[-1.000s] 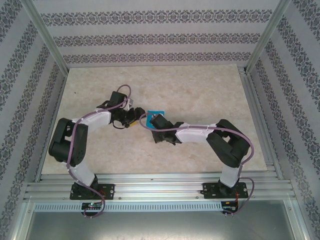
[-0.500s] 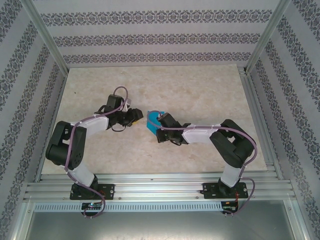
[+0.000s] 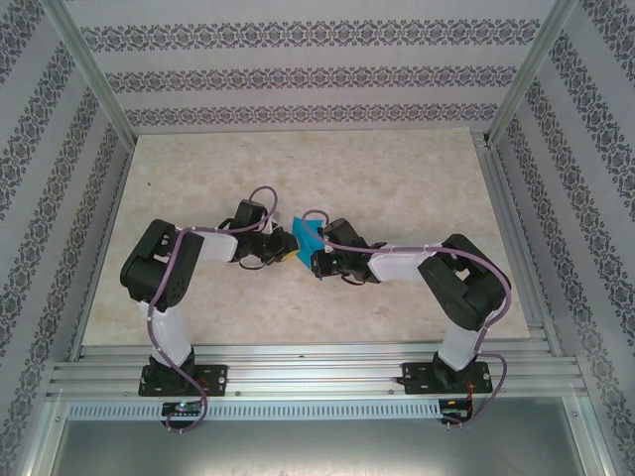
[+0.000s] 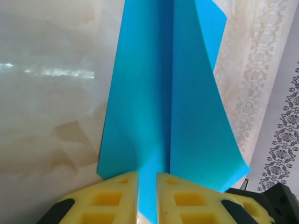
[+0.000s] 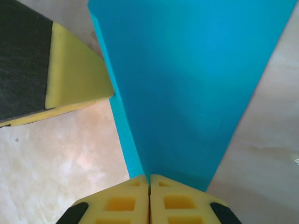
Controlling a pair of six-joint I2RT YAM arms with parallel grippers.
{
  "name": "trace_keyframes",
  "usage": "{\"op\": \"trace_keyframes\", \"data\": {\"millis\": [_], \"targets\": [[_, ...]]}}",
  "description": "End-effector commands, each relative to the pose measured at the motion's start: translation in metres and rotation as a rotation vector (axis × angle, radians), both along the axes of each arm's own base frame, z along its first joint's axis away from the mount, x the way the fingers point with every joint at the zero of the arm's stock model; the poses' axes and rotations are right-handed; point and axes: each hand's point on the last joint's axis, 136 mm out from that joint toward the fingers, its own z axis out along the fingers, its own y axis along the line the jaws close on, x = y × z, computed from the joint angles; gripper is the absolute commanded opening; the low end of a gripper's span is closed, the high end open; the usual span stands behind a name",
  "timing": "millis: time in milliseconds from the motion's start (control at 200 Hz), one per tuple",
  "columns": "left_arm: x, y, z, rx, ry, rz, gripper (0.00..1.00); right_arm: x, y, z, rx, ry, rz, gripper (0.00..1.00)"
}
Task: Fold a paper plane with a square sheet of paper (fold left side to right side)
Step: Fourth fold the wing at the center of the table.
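Left arm has swung in toward the middle over the last second, so its yellow foam fingers (image 3: 282, 250) now sit right against the left edge of the teal-blue sheet of paper (image 3: 307, 236), where before they were a bit apart from it. The paper is about mid-counter, a touch left of centre, sandwiched between the two wrists over the beige marbled counter (image 3: 397, 178). From the left wrist cam, the paper (image 4: 159, 93) is folded into a long shape with a sharp crease running away from the lens, and that crease drops straight into the slim gap between the left fingers (image 4: 112, 198). They've drawn in a lot, but there's still a sliver of blue showing between them, so I honestly can't tell if they're pinching it. From the right wrist cam, the right arm's yellow fingers (image 5: 121, 203) are clenched tight together on the near edge of the paper (image 5: 187, 84), no gap at all. One left finger (image 5: 77, 70) pokes in at the paper's left edge there.
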Motion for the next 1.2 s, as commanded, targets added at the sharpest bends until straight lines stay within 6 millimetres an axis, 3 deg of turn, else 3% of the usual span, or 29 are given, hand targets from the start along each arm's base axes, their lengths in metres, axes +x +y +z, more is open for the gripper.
{"op": "trace_keyframes", "data": {"millis": [0,525,814,1059,1194], "targets": [[0.015,-0.01,0.005,-0.03,-0.041,0.002,0.19,0.001,0.003,0.005,0.052,0.007,-0.004,0.08],[0.008,-0.004,-0.023,0.099,0.02,-0.026,0.22,0.024,0.01,0.014,0.068,0.025,-0.011,0.28],[0.005,-0.003,-0.029,0.129,0.029,-0.036,0.22,0.045,0.013,0.027,0.108,0.022,-0.012,0.28],[0.004,-0.003,-0.028,0.13,0.029,-0.037,0.21,0.051,0.016,0.023,0.112,0.041,0.007,0.26],[0.003,-0.003,-0.029,0.133,0.032,-0.038,0.21,0.051,0.019,0.025,0.125,0.044,0.021,0.17]]}}
